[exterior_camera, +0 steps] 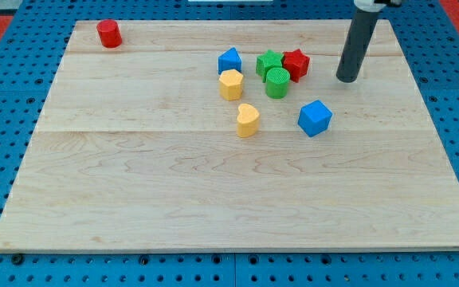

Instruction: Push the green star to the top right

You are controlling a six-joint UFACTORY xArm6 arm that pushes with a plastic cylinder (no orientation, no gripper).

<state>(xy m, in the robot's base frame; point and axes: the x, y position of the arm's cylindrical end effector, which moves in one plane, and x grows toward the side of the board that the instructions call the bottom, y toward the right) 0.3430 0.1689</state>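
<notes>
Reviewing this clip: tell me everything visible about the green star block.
The green star-shaped block is a small, solid-coloured piece, plastic-looking, lying flat on the pale wooden board in the upper middle. Its right side touches the red star-shaped block; the green round cylinder block sits against its lower edge, hiding part of it. My tip stands apart, to the view's right, beyond the red star.
</notes>
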